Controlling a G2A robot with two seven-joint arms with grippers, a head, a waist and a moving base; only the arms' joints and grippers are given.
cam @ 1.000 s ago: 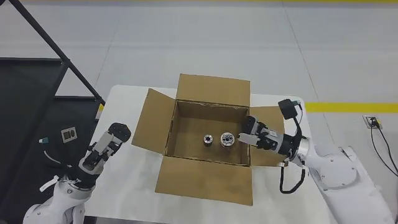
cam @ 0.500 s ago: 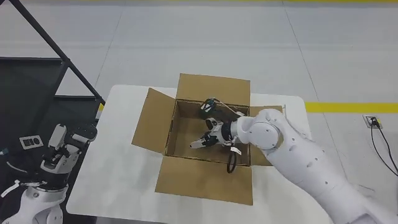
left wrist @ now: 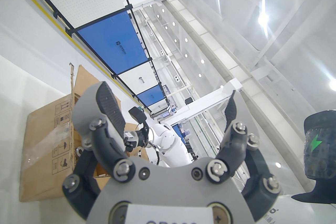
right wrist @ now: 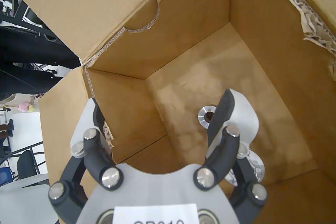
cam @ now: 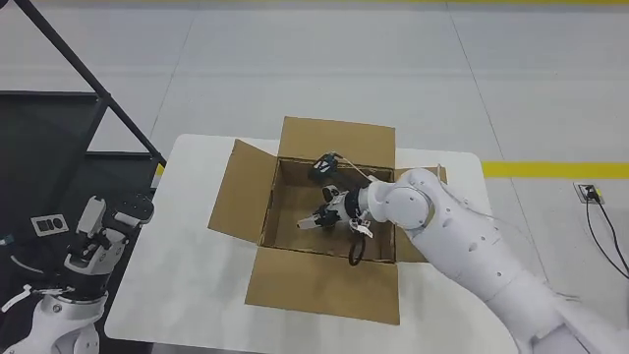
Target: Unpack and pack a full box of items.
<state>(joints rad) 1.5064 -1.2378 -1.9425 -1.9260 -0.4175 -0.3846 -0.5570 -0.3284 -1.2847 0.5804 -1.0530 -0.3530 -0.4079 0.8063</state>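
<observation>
Inside the box (right wrist: 183, 25), right pincer (right wrist: 161, 101) wide open, metal ring (right wrist: 204, 117) just beside it.

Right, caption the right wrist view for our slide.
Open right claw inside the cardboard box, near a metal ring.

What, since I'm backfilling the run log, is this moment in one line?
right gripper: open, inside box | metal ring: on box floor, ungrasped | left gripper: open, outside box
</observation>
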